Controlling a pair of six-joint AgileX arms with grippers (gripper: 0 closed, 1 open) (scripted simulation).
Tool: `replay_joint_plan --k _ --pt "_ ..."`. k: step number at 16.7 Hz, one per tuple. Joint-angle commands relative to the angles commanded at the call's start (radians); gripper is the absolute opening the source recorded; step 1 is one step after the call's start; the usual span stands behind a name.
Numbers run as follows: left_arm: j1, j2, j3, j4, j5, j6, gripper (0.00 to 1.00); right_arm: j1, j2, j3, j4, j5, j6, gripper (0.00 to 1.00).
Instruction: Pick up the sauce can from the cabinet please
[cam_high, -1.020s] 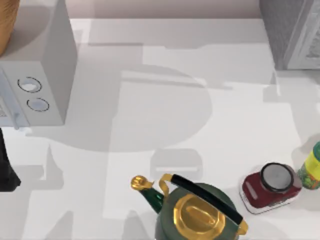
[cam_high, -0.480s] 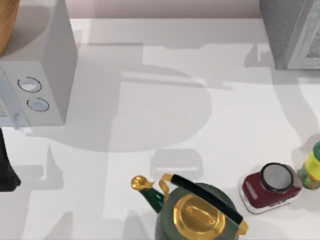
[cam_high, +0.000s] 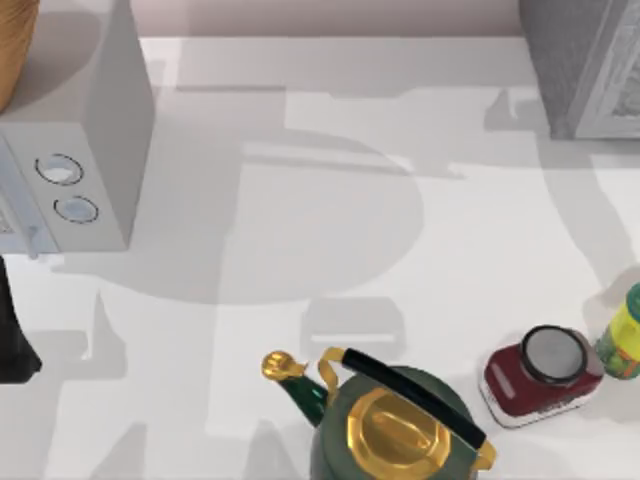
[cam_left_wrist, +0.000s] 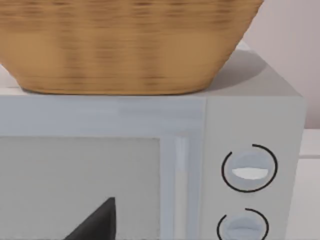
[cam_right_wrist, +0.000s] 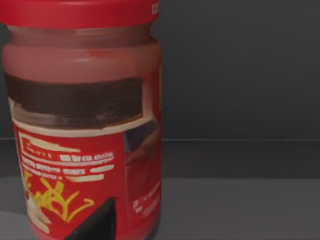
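Sauce can (cam_right_wrist: 85, 125) stands upright on a dark grey shelf w/ dark walls behind it. This is prob. the inside of the cabinet (cam_high: 585, 60), which sits at the far right corner of the counter (cam_high: 330, 230). Right wrist view has the can very near and a bit to one side, so I judge the right claw (cam_right_wrist: 95, 222) is brought level w/ the can body to take it from the side, since a low shelf gives no room from above. Whether this claw is released or clenched I cannot tell, and contact w/ the can is not visible. Left claw (cam_left_wrist: 97, 222) is parked at the counter's left side, facing the pale appliance (cam_left_wrist: 250, 170) w/ two knobs that carries a woven basket (cam_left_wrist: 125, 45); its state I also cannot tell. On the near part of the counter are the green-gold kettle (cam_high: 395, 425), the dark-red jar (cam_high: 540, 375) w/ grey lid and, just beside it, the yellow-green bottle (cam_high: 625, 335), all well apart from the cabinet, so they do not disturb the reach. Vs. one second ago these things are in the same places. Only the shadows at the right side are changed: a new one lies beside the cabinet and a long band runs down toward the bottle, which suggests the right arm has moved closer to the cabinet.
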Motion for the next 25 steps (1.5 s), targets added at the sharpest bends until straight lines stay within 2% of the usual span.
replay_joint_plan --k 6,8,12,20,25 --pt "0.000 0.000 0.000 0.000 0.000 0.000 1.00 0.176 0.151 0.123 0.024 0.190 0.006 1.00" --pt "0.000 0.000 0.000 0.000 0.000 0.000 1.00 0.203 0.174 0.141 0.029 0.218 0.008 1.00" --pt "0.000 0.000 0.000 0.000 0.000 0.000 1.00 0.199 0.174 0.139 0.028 0.215 0.008 1.00" --pt "0.000 0.000 0.000 0.000 0.000 0.000 1.00 0.137 0.374 0.354 0.018 0.155 0.007 1.00" --pt "0.000 0.000 0.000 0.000 0.000 0.000 1.00 0.130 0.393 0.373 0.017 0.149 0.007 1.00"
